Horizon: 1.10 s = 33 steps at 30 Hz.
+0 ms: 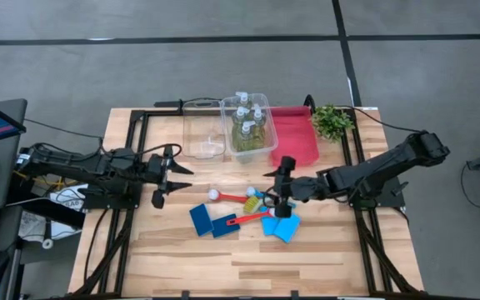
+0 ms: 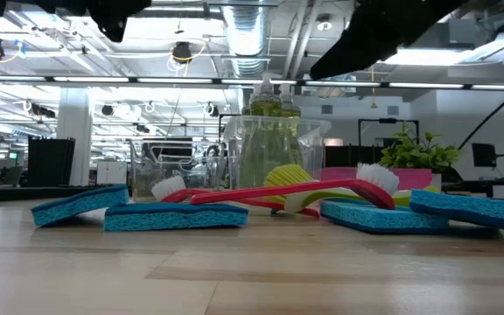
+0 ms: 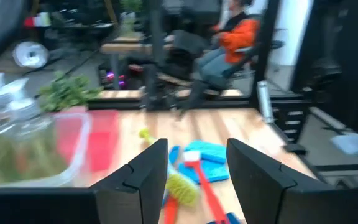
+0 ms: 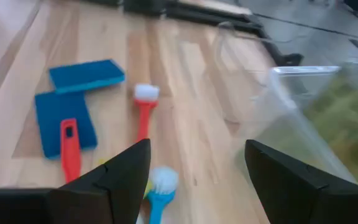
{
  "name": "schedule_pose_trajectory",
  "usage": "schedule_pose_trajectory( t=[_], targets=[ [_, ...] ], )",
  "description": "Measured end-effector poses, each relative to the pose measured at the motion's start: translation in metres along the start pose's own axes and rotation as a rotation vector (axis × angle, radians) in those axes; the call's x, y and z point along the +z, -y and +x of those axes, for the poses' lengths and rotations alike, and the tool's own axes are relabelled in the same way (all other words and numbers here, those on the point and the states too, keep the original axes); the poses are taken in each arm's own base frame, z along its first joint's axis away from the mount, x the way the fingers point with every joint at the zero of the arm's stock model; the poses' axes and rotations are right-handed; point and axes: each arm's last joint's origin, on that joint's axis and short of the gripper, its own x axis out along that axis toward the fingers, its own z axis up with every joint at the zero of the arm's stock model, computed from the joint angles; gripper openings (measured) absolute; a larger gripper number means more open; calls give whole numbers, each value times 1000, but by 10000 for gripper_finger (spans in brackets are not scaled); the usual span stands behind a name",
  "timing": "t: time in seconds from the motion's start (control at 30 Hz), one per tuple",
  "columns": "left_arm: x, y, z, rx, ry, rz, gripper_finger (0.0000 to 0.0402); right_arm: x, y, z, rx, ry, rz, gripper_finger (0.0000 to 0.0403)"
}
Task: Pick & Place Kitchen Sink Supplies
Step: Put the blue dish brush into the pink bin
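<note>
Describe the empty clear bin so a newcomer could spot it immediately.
Start at the red tray along the table's far edge. Two clear bins stand side by side just left of it in the high view. The farther one from the tray is the empty bin; its neighbour holds the yellow-green bottles.

The bench (image 1: 323,258) is pale wood in jointed strips, with a soft sheen that mirrors the things lying on it. Below the right gripper (image 1: 282,185), the blue sponges (image 1: 282,227) look porous and matt. The red brush (image 1: 244,220) beside them has a smooth, glossy plastic handle and white bristles. Beyond the gripper, the bin (image 1: 265,137) holding the bottles (image 1: 247,129) is clear, shiny plastic, and the red tray (image 1: 297,137) looks smooth and dull.
</note>
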Motion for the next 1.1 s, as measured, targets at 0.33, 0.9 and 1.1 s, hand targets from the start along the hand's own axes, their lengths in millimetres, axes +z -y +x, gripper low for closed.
schedule_pose_trajectory(
  t=[0.33, 0.9, 1.1],
  targets=[
    [-7, -2, 0, 58, -68, 6, 167, -6, -11, 18, 19, -63, -100, 255],
    [-7, -2, 0, 58, -75, 10, 167, -2, -17, 19, 200, -14, -73, 255],
    [-7, -2, 0, 57, -75, 10, 167, 2, -16, 20, 207, 24, -80, 255]
  ],
)
